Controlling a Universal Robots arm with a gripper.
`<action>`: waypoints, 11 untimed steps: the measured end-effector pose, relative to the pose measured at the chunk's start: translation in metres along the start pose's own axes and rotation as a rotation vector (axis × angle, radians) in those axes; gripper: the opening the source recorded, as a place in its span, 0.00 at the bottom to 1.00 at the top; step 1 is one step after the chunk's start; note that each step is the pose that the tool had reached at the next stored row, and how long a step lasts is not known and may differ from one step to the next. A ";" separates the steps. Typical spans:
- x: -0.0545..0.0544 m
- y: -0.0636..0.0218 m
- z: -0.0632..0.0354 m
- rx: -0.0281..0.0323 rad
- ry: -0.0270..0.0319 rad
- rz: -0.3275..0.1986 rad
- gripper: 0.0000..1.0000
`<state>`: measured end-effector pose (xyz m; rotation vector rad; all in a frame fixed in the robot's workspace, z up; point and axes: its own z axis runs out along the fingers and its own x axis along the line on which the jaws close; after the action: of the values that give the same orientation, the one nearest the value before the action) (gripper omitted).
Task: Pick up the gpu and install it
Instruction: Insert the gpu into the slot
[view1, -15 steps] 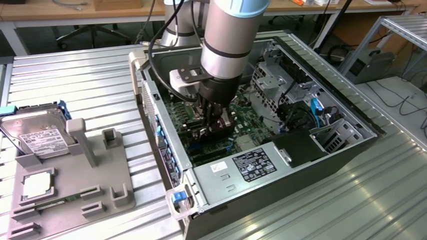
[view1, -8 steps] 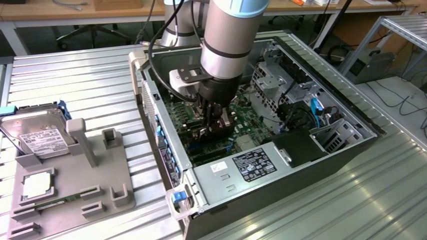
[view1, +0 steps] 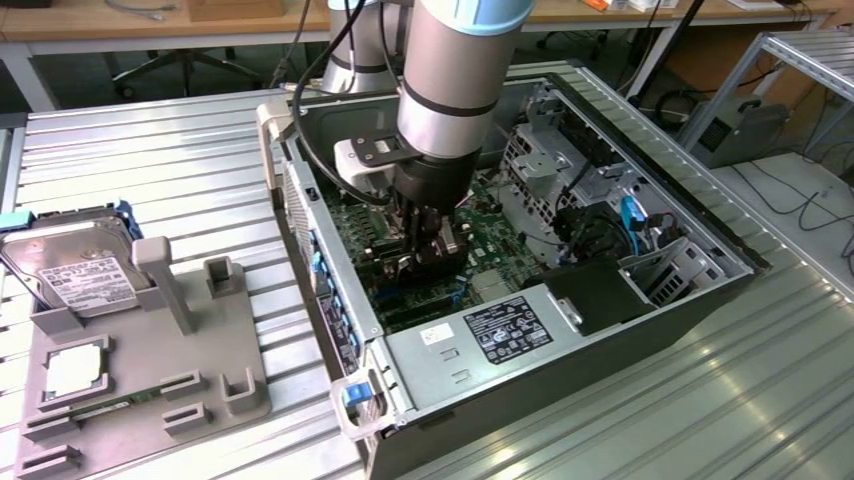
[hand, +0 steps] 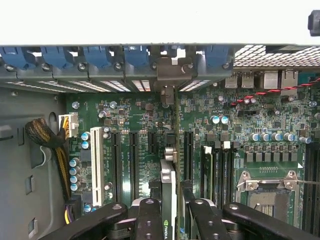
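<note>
My gripper (hand: 172, 210) clamps the gpu (hand: 168, 185) edge-on above the motherboard (hand: 140, 125); misaligned with the slot, it could jam.

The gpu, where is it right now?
The gpu stands on edge between the gripper's jaws, down inside the open computer case, just above the green motherboard and its expansion slots.
</note>
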<state>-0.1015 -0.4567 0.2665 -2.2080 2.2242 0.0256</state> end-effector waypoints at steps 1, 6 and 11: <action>0.000 0.0000 0.0000 0.0000 0.0000 0.000 0.26; 0.000 0.0000 0.0000 0.0000 0.0000 0.000 0.26; 0.000 0.0000 -0.0011 0.0001 -0.0004 0.000 0.26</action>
<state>-0.1015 -0.4566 0.2677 -2.2078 2.2240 0.0259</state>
